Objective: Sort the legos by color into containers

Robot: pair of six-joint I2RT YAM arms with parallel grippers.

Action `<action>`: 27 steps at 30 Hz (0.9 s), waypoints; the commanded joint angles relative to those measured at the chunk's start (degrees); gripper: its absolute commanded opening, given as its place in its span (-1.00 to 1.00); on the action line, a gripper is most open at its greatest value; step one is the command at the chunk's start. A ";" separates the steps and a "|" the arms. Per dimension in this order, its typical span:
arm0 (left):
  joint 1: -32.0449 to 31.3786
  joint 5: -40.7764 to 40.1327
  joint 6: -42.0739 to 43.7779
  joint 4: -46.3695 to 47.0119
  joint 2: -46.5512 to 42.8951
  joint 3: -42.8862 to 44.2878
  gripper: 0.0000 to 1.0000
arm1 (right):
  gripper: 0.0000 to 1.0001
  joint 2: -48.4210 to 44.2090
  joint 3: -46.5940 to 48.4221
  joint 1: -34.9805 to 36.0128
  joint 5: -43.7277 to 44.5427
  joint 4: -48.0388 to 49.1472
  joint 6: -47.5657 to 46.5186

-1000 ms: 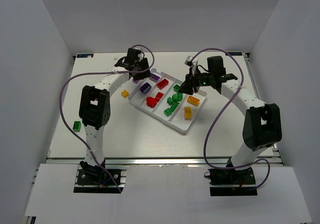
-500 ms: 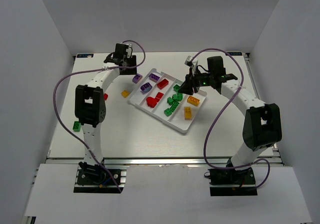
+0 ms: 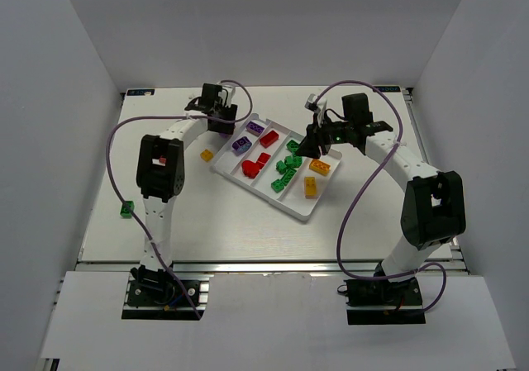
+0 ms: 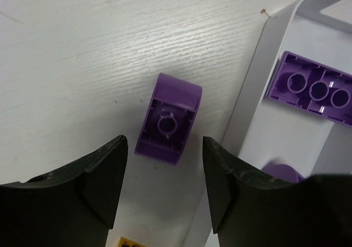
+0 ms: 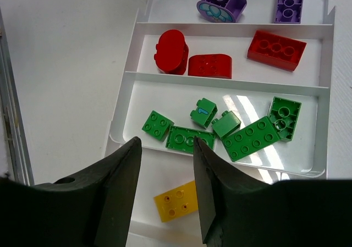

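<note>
A purple brick (image 4: pixel 169 117) lies upside down on the table, close beside the white tray's rim (image 4: pixel 250 98). My left gripper (image 4: pixel 163 142) is open just above it, one finger on each side, not touching it; it also shows in the top view (image 3: pixel 221 119). The tray (image 3: pixel 302 214) holds purple bricks (image 5: pixel 221 2), red bricks (image 5: pixel 209 65), several green bricks (image 5: pixel 253 138) and yellow bricks (image 5: pixel 176 200), each color in its own compartment. My right gripper (image 5: pixel 165 142) is open and empty above the green and yellow compartments; it also shows in the top view (image 3: pixel 312 144).
A yellow brick (image 3: pixel 207 154) lies on the table left of the tray. A green brick (image 3: pixel 126 209) lies near the table's left edge, beside my left arm. White walls enclose the table on three sides.
My left gripper moved a little to the left, uncovering the purple brick, then came back right and now sits over it. The right arm has not moved.
</note>
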 commanded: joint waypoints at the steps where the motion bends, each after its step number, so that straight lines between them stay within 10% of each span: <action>1: -0.15 1.69 0.94 3.41 0.20 2.29 0.34 | -0.04 0.25 2.73 -0.23 0.59 -0.85 -0.96; 11: -0.68 -4.11 0.32 4.29 2.49 1.41 0.16 | -0.03 1.05 3.96 -0.58 0.42 -1.37 -1.22; 20: -0.50 -6.04 -4.23 11.85 -8.57 -7.55 -0.85 | -0.03 0.96 3.96 -0.58 0.24 -1.29 -1.14; 27: -0.41 -3.51 -13.71 13.88 -20.00 -14.93 -0.88 | -0.03 1.05 3.52 -0.67 -0.20 -0.85 -0.70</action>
